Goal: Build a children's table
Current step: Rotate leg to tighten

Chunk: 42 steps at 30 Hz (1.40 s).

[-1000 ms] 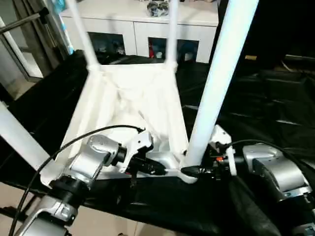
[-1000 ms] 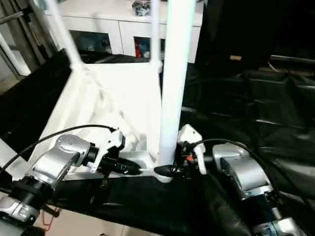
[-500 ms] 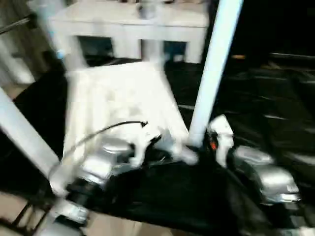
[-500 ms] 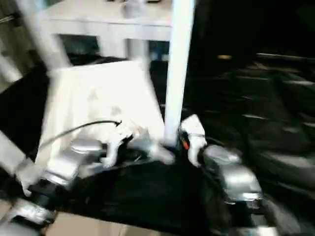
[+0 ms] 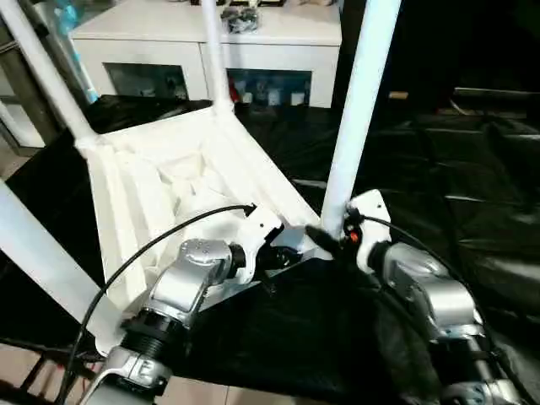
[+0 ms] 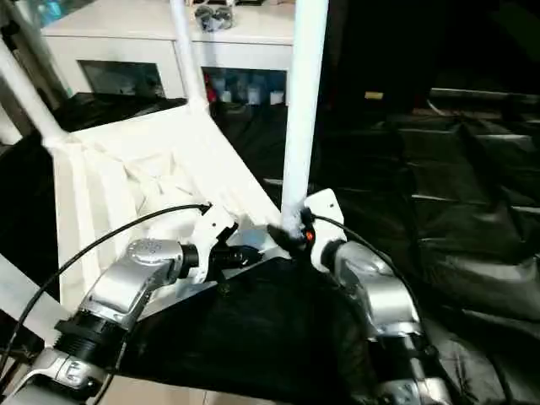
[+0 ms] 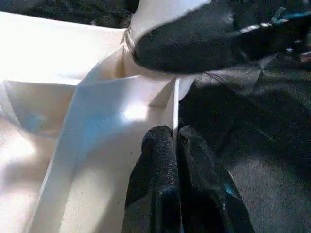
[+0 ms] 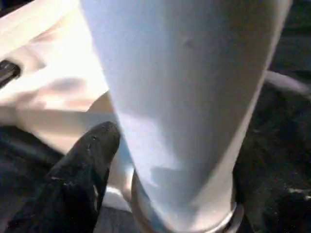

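The white tabletop [image 5: 160,186] lies upside down on black sheeting, ribbed underside up. Legs stand in its corner sockets: the far left leg [image 5: 42,67], the far right leg [image 5: 213,51], the near left leg [image 5: 42,261] and the near right leg [image 5: 354,110]. My left gripper [image 7: 176,136] is shut on the thin rim [image 7: 175,107] of the tabletop, close to the near right corner. My right gripper [image 5: 329,240] sits at the foot of the near right leg [image 8: 184,97], against its socket.
A white cabinet with glass doors [image 5: 211,42] stands behind the work. Crumpled black sheeting [image 5: 472,169] covers the surface out to the right. A black cable [image 5: 152,245] loops over my left forearm. Pale floor [image 5: 17,371] shows beyond the near left edge.
The whole view has swung and tilted, blurring in between. Both grippers are still at the near right corner, the left on the rim and the right at the leg's foot.
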### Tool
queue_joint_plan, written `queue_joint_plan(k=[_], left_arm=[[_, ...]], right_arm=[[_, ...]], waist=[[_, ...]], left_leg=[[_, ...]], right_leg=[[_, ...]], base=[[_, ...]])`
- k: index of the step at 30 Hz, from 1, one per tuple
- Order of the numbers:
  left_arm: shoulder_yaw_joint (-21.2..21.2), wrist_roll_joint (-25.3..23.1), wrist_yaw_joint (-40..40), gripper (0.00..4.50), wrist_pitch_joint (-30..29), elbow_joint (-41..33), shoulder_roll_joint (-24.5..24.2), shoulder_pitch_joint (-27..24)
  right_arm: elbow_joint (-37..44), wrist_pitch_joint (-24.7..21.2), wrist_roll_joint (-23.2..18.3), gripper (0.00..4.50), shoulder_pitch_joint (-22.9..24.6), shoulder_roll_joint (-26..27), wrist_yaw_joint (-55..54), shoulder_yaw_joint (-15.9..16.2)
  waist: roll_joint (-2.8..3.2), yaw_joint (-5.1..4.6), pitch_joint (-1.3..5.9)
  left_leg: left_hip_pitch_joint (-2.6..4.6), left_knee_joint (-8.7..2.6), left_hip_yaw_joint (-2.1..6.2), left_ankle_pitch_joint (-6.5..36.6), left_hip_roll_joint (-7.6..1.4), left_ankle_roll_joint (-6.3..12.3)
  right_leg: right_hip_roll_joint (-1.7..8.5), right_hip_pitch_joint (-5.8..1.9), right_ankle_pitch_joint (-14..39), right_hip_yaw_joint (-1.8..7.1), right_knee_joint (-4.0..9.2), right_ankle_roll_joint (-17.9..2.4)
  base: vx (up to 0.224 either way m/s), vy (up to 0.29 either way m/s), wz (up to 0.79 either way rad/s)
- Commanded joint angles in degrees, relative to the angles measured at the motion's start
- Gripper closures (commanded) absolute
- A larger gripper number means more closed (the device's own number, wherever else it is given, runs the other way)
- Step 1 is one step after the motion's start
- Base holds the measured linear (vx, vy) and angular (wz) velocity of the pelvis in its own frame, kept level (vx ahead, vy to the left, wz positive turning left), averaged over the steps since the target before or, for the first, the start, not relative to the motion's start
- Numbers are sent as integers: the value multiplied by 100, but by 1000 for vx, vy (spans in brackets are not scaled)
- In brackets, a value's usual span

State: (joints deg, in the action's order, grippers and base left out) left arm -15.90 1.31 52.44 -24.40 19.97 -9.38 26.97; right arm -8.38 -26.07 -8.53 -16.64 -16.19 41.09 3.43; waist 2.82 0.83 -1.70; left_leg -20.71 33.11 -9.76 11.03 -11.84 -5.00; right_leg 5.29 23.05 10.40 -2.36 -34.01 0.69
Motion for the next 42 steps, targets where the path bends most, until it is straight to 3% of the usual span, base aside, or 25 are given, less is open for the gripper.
queue_joint_plan(k=[1, 3, 4, 5, 7, 10, 11, 12, 14, 16, 17, 19, 22, 25, 26, 27, 30, 34, 35, 37, 41, 42], left_arm=[[-29, 24, 158, 450, 475, 137, -18, 188], [-52, 10, 402, 450, 632, 325, -138, 269], [-62, -27, 540, 450, 828, 499, -229, 345], [-43, -35, 662, 450, 980, 676, -294, 429], [-35, -59, 865, 450, 1334, 1053, -399, 620], [-101, -28, 1234, 450, 1726, 1229, -481, 715], [-201, 73, 1769, 450, 2189, 1361, -566, 783], [-251, 80, 1912, 450, 2327, 1441, -598, 833], [-269, 131, 2113, 450, 2472, 1588, -587, 918], [-268, 181, 2253, 450, 2559, 1645, -562, 955], [-294, 274, 2529, 450, 2729, 1715, -514, 999], [-326, 392, 2727, 450, 2859, 1632, -448, 967], [-364, 505, 2977, 450, 3075, 1564, -385, 899], [-510, 567, 3318, 450, 3421, 1422, -351, 755], [-556, 574, 3380, 450, 3456, 1356, -361, 709], [-646, 590, 3515, 450, 3557, 1203, -366, 585], [-692, 515, 3527, 450, 3795, 1191, -352, 491], [-634, 201, 3155, 450, 4177, 1488, -445, 538], [-611, 121, 3038, 450, 4246, 1556, -474, 554], [-468, 225, 3120, 406, 4106, 1545, -638, 464], [-143, 449, 2983, 379, 4000, 1249, -904, 175], [59, 609, 2788, 367, 3818, 1027, -927, 33]], right_arm=[[478, -159, -505, 95, 222, -135, 1119, 582], [753, -165, -759, 95, 373, -550, 1645, 426], [811, -175, -848, 95, 440, -839, 1905, 256], [791, -78, -885, 95, 487, -1077, 2091, 58], [558, 14, -916, 95, 494, -1435, 2325, -356], [435, -29, -1044, 95, 490, -1617, 2485, -642], [380, -106, -1247, 95, 483, -1776, 2548, -895], [371, -194, -1436, 95, 484, -1839, 2560, -1078], [338, -360, -1777, 95, 481, -1880, 2535, -1394], [263, -412, -1880, 95, 445, -1844, 2387, -1573], [77, -359, -1895, 95, 335, -1682, 1967, -1812], [-281, -216, -1698, 95, 113, -1380, 1242, -1957], [-413, -41, -1447, 95, 73, -1132, 860, -1819], [-265, -46, -1363, 95, 162, -784, 682, -1477], [-229, -58, -1343, 95, 180, -710, 638, -1413], [-172, -56, -1252, 95, 220, -519, 498, -1219], [-193, 14, -1114, 95, 227, -280, 295, -1005], [-312, 77, -1019, 95, 153, 24, -49, -916], [-346, 103, -1001, 95, 137, 86, -135, -918], [-313, 179, -932, 95, 95, 327, -507, -923], [55, 114, -1068, 95, 103, 627, -862, -980], [147, 139, -1052, 95, 102, 701, -1047, -1025]], waist=[[-102, 66, 296], [-103, 101, 282], [-135, 142, 297], [-132, 165, 286], [-138, 204, 284], [-144, 203, 284], [-147, 205, 301], [-211, 189, 296], [-181, 241, 314], [-142, 287, 324], [-136, 333, 325], [-136, 341, 330], [-137, 411, 327], [-134, 463, 331], [-197, 469, 331], [-163, 481, 329], [-164, 477, 313], [-163, 478, 291], [-159, 451, 291], [-153, 399, 287], [-145, 262, 284], [-90, 261, 293]], left_leg=[[22, -332, -49, 1083, -49, 451], [-25, -340, -51, 942, -26, 509], [9, -311, -71, 975, -50, 559], [-24, -323, -58, 961, -41, 579], [10, -313, -68, 1057, -50, 566], [-37, -318, -46, 1051, -50, 539], [-35, -314, -39, 984, -53, 536], [-39, -305, -55, 944, -40, 575], [-23, -277, -67, 722, -68, 666], [0, -266, -77, 692, -77, 706], [12, -262, -85, 582, -85, 711], [1, -269, -89, 496, -73, 602], [44, -267, -108, 613, -74, 476], [7, -271, -98, 488, -77, 519], [3, -278, -101, 504, -82, 523], [0, -289, -89, 541, -93, 512], [9, -310, -97, 647, -104, 443], [7, -344, -86, 885, -101, 264], [16, -362, -73, 1001, -99, 172], [-3, -378, -65, 1000, -79, 87], [-4, -384, -58, 1075, -63, 77], [13, -381, -51, 1060, -75, 67]], right_leg=[[131, -298, 911, 151, 421, -1206], [132, -319, 801, 137, 406, -1271], [143, -299, 779, 148, 395, -1300], [158, -320, 946, 144, 401, -1252], [167, -289, 1156, 149, 430, -1247], [181, -306, 1214, 128, 415, -1244], [185, -313, 1158, 126, 404, -1259], [170, -306, 1123, 128, 420, -1268], [171, -302, 688, 133, 340, -1419], [178, -288, 610, 127, 328, -1485], [180, -274, 497, 128, 314, -1548], [183, -253, 488, 119, 294, -1571], [181, -240, 581, 128, 310, -1560], [186, -277, 354, 124, 271, -1496], [194, -286, 379, 123, 273, -1477], [212, -285, 488, 122, 269, -1446], [206, -259, 737, 132, 295, -1371], [218, -242, 1041, 145, 327, -1222], [222, -244, 1120, 144, 333, -1155], [217, -248, 1083, 147, 323, -1128], [195, -258, 918, 144, 313, -1182], [204, -258, 832, 147, 291, -1220]], base=[[0, 0, 0], [0, 0, 0], [0, 0, 0], [0, 0, 0], [0, 0, 0], [0, 0, 0], [0, 0, 0], [0, 0, 0], [0, 0, 0], [0, 0, 0], [0, 0, 0], [0, 0, 0], [0, 0, 0], [0, 0, 0], [0, 0, 0], [0, 0, 0], [0, 0, 0], [0, 0, 0], [0, 0, 0], [0, 0, 0], [0, 0, 0], [0, 0, 0]])
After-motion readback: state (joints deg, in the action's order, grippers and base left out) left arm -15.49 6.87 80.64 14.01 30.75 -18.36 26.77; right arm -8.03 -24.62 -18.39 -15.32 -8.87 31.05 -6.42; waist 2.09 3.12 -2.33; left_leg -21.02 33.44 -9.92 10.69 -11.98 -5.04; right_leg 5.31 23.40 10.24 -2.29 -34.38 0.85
